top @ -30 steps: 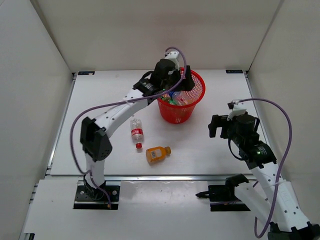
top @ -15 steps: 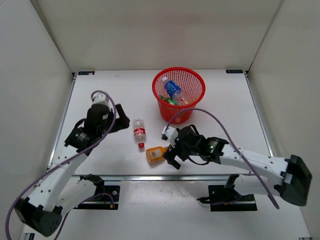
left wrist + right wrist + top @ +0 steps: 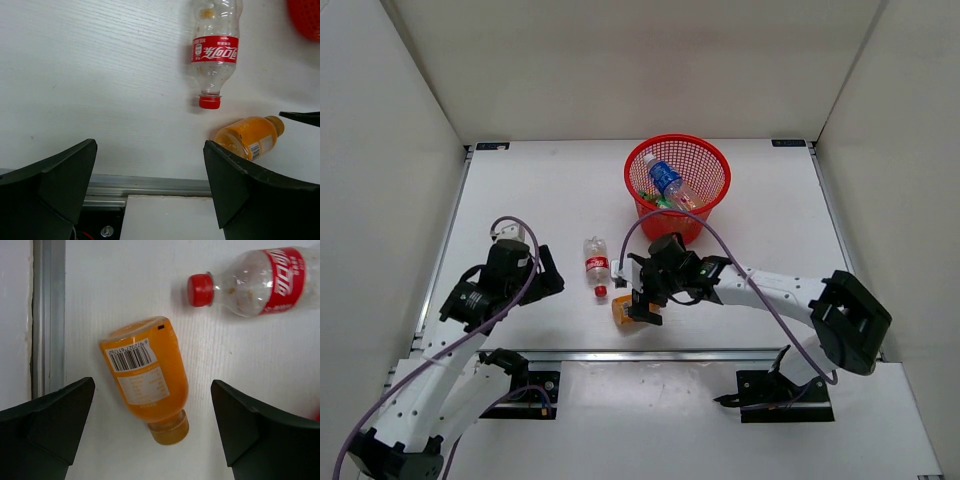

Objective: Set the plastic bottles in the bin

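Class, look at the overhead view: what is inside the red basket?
A clear blue-label bottle lies on top in the red basket. Green and orange shapes show beneath it, mostly covered and uncountable.

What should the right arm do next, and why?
Probably lower the right gripper and close on the orange bottle. In the right wrist view its jaws stand open with the bottle lying on its side between them, not yet gripped; the red-label bottle lies just beyond.
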### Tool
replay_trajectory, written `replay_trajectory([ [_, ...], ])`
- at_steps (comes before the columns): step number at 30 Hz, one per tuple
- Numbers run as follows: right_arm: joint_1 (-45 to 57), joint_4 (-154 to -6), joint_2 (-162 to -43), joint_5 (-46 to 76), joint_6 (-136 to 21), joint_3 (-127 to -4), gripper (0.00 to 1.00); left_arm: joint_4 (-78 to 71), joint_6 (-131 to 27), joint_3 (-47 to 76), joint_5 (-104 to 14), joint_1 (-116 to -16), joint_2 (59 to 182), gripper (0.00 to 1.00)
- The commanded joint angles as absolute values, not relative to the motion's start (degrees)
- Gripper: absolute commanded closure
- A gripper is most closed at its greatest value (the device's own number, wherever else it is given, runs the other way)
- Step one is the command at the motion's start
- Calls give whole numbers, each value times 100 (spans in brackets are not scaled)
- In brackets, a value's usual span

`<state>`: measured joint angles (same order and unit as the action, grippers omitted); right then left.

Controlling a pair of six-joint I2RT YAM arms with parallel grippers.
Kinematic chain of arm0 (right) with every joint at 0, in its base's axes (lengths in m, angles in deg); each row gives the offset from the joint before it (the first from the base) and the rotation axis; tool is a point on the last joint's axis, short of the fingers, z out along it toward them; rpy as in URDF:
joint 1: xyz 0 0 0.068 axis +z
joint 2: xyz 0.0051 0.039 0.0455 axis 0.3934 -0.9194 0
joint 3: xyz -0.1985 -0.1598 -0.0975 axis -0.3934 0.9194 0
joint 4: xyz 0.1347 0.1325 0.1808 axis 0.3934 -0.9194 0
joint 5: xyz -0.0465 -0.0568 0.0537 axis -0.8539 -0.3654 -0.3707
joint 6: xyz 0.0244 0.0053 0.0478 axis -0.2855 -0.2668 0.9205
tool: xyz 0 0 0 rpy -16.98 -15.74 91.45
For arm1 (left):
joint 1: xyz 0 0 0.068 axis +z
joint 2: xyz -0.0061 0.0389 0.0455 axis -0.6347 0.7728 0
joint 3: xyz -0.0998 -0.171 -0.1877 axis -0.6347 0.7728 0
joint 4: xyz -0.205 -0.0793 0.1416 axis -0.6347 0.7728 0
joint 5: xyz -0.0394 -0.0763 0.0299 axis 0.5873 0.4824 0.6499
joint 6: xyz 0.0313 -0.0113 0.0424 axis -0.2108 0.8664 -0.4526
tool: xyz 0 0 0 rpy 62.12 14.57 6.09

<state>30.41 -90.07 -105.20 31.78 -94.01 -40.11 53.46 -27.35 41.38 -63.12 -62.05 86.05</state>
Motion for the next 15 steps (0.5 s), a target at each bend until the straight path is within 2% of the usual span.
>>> replay_trajectory([
  [1, 3079, -8958, -10850, 3743, -10030, -4177, 1, 5434, -2741, 3941, -6426, -6172, 8759, 1],
  [4, 3150, -8837, -11035, 3438, -10057, -3984, 1, 5267, -2794, 3941, -6321, -6094, 8864, 1],
  [6, 3264, -8180, -11105, 3130, -9908, -3678, 2, 5153, -2811, 3897, -6242, -6067, 8996, 2],
  [8, 3282, -7644, -11088, 2770, -9776, -3501, 9, 5012, -2811, 3923, -6198, -6049, 9102, 1],
  [10, 3221, -7124, -11062, 2707, -9636, -3343, 27, 4950, -2846, 3906, -6224, -6006, 9216, 1],
  [11, 3212, -7035, -11018, 2759, -9496, -3334, 43, 4880, -2811, 3932, -6215, -6005, 9225, 1],
  [12, 3212, -6981, -11009, 2855, -9442, -3307, 55, 4836, -2855, 3915, -6189, -5988, 9268, 2],
  [13, 3151, -7042, -10974, 2873, -9389, -3351, 61, 4783, -2864, 3924, -6154, -5970, 9339, 1],
  [15, 3141, -7269, -10877, 2812, -9310, -3430, 65, 4687, -2908, 3950, -6128, -5917, 9392, 1],
])
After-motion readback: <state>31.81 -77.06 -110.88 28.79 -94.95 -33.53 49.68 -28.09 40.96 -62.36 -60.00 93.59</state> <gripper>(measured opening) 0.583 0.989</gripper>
